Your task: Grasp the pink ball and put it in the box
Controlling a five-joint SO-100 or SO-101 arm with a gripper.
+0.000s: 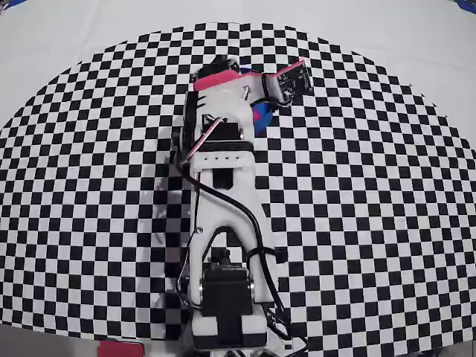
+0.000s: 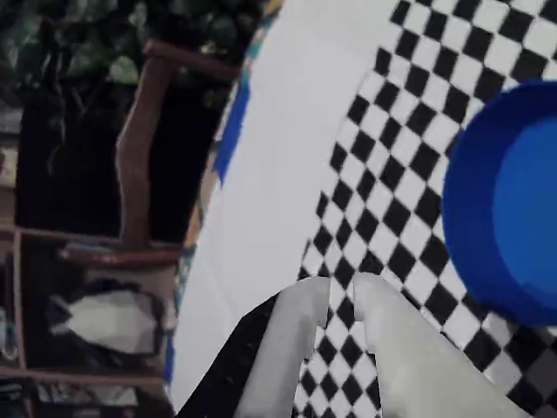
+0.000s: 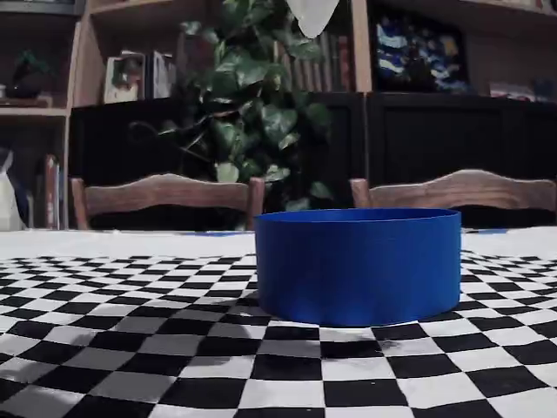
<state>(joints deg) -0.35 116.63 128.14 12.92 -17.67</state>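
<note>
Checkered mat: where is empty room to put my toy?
Overhead, the checkered mat is bare left and right of the arm, out to its curved edge. Crowded: top middle, where the arm covers the blue box.

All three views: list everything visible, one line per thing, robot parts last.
Blue round box: one, on the checkered cloth, mostly hidden under the arm in the overhead view.
Checkered cloth: one, black and white, covering the table.
Wooden chairs: two, brown, behind the table.
Leafy plant: one, green, before dark shelving.
Pink ball: none visible.
Arm: one, white with a pink cover.
End effector: one, pale fingers nearly together, empty, beside the box.
</note>
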